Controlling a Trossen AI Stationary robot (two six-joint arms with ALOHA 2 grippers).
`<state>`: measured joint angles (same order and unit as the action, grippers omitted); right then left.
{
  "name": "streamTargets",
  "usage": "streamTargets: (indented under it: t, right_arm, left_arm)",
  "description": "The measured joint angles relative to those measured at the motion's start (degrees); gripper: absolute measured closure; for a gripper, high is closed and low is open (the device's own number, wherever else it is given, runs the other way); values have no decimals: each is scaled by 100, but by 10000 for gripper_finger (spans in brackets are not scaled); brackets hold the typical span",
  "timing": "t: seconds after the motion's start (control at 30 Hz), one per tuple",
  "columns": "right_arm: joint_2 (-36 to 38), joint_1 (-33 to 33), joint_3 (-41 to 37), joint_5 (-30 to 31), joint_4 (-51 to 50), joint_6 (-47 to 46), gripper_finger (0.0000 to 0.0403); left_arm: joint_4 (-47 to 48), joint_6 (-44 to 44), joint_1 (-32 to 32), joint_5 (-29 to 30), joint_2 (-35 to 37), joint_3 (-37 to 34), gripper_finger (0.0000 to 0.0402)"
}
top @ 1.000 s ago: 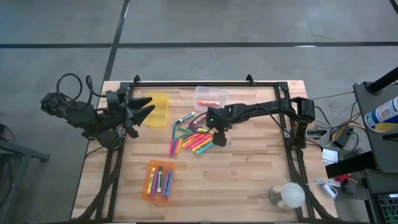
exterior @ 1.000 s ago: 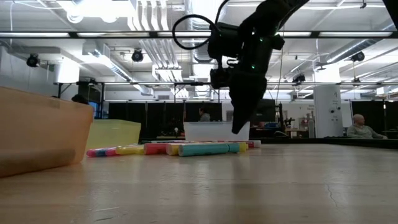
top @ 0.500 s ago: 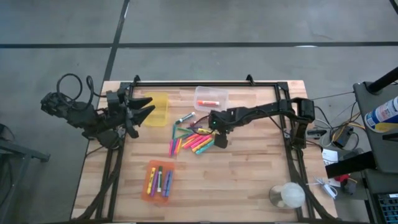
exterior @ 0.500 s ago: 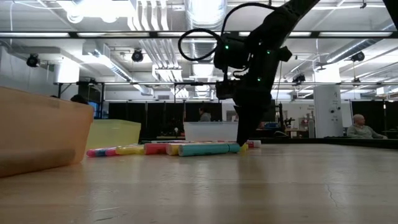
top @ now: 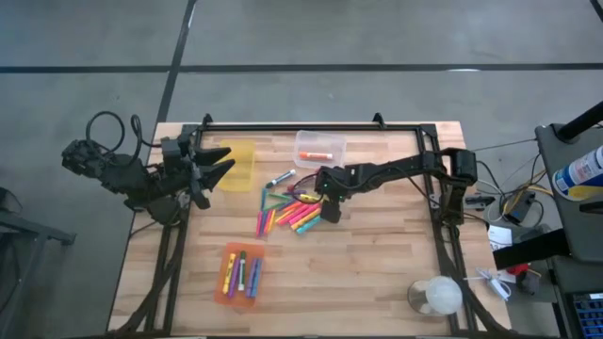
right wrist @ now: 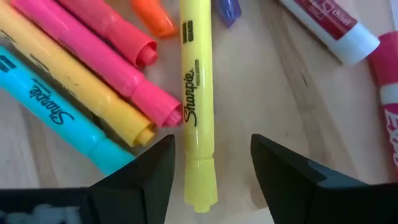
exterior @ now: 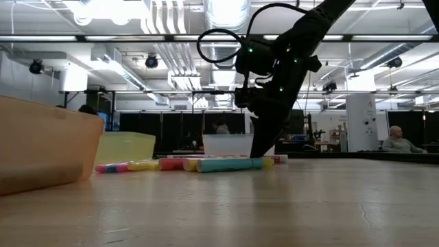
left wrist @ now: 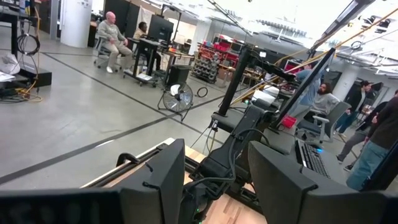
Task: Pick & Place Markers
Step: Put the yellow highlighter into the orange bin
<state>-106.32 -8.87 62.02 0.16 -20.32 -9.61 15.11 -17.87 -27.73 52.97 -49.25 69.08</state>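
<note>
The right gripper [top: 330, 211] is seen lowered onto the right edge of a loose pile of markers [top: 287, 213] scattered across the middle of the pale wood-plank table [top: 377, 273]. In the right wrist view, its 2 dark, angular fingers [right wrist: 147, 177] are spread wide, and a yellow Sharpie highlighter [right wrist: 195, 99] is framed lengthwise in the gap between them, not yet gripped. Just beside that highlighter lie a pink highlighter [right wrist: 106, 56] with an open cap end, an orange-yellow one [right wrist: 74, 87] and a turquoise one [right wrist: 56, 112], all smooth, glossy plastic barrels; a white-barrelled marker with a dark red label [right wrist: 329, 25] lies apart on the other side.

From table height, the right arm is shown reaching down so that its fingertips nearly meet the table behind a turquoise marker [exterior: 230, 165] at the near edge of the pile.

3 small bins are spread around the pile: a translucent yellow bin [top: 237, 165], a clear bin [top: 320, 148] with 1 orange marker inside, and an orange tray [top: 239, 274] holding several markers.

The left gripper [top: 222, 168] is held at the table's left edge beside the yellow bin, its fingers [left wrist: 158, 180] parted wide and holding nothing.
</note>
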Motion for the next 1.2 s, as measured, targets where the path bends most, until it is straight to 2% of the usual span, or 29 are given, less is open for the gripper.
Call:
streamTargets:
  t: [0.43,0.67,0.9,1.2]
  right_arm:
    - [0,-6,-195,-189,34,15,292]
    - [0,-47,-111,-236,-18,-232,354]
    - [0,-58,185,-235,-451,-355,355]
    - [7,-52,985,-165,-972,-332,348]
  left_arm:
    - [0,2,0,2,0,0,229]
    - [0,4,0,2,0,0,229]
    - [0,-7,0,2,2,0,229]
    - [0,-13,0,2,-11,0,229]
